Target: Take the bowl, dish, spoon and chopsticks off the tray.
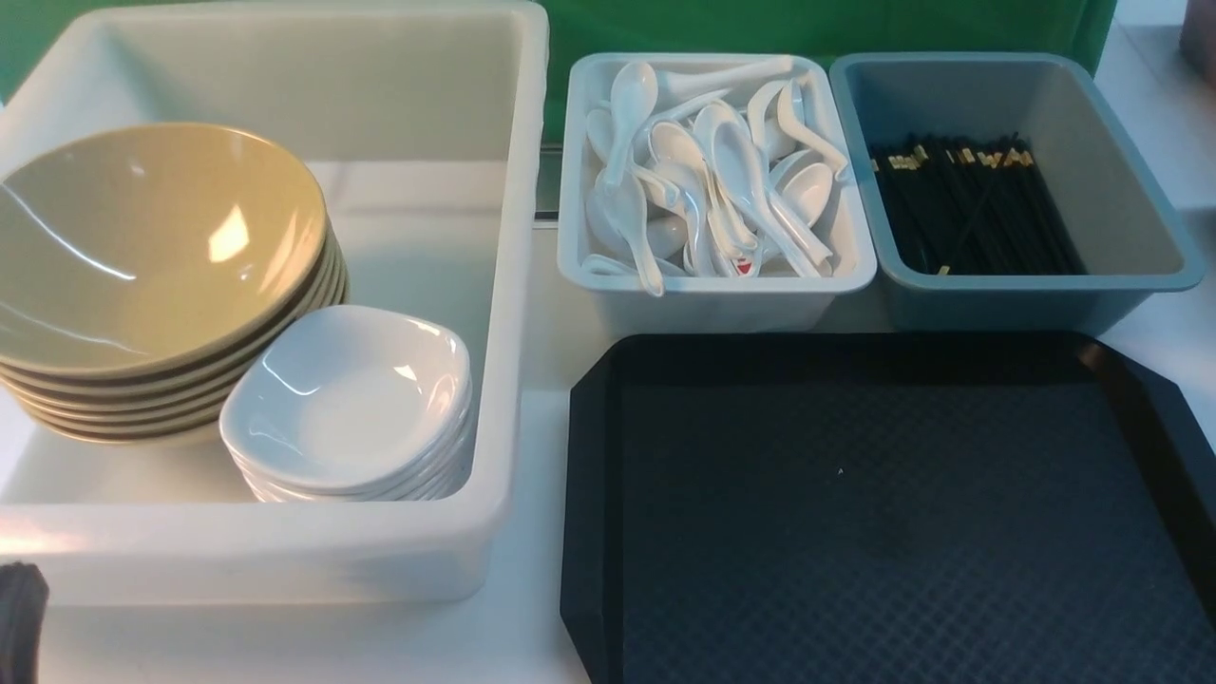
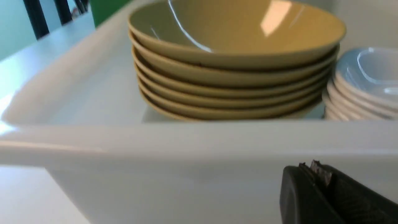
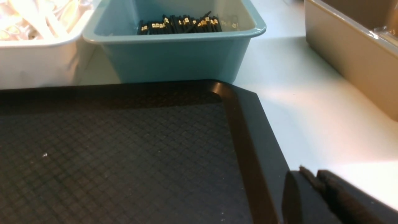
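The black tray (image 1: 855, 522) lies at the front right with nothing on its textured surface; it also shows in the right wrist view (image 3: 124, 149). Tan bowls (image 1: 142, 237) are stacked in the white tub (image 1: 503, 285), with a stack of small white dishes (image 1: 351, 399) beside them. White spoons (image 1: 712, 171) fill a pale bin. Black chopsticks (image 1: 969, 199) lie in a blue bin. My left gripper (image 2: 311, 166) is shut and empty, just outside the tub's near wall (image 2: 186, 146). My right gripper (image 3: 311, 174) is shut and empty over the tray's right rim.
The pale spoon bin (image 1: 712, 294) and the blue chopstick bin (image 1: 1121, 275) stand side by side right behind the tray. A tan bin (image 3: 348, 56) stands to the right of the tray on the white table. A dark part of my left arm (image 1: 19, 617) shows at the front left.
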Robot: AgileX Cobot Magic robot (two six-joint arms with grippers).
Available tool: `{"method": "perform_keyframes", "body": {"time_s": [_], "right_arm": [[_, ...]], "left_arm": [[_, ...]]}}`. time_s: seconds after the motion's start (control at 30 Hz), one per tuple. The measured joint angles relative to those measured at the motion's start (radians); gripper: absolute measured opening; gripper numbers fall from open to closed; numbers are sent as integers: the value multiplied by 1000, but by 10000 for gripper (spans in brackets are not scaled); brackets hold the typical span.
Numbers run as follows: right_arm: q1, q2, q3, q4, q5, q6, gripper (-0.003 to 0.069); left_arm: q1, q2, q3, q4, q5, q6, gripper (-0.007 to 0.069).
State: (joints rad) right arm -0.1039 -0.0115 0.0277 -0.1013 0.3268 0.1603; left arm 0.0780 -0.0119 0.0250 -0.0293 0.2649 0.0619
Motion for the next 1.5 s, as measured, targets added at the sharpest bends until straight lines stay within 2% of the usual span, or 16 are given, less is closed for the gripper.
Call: {"method": "perform_keyframes", "body": {"time_s": [0.07,1.5], "right_arm": [[0,0,0,0,0,0,94],[0,0,0,0,0,0,134]], "left_arm": [[-13,0,0,-1,40,0,-11],[-20,-2,0,-3,42,-12,-15]]}}
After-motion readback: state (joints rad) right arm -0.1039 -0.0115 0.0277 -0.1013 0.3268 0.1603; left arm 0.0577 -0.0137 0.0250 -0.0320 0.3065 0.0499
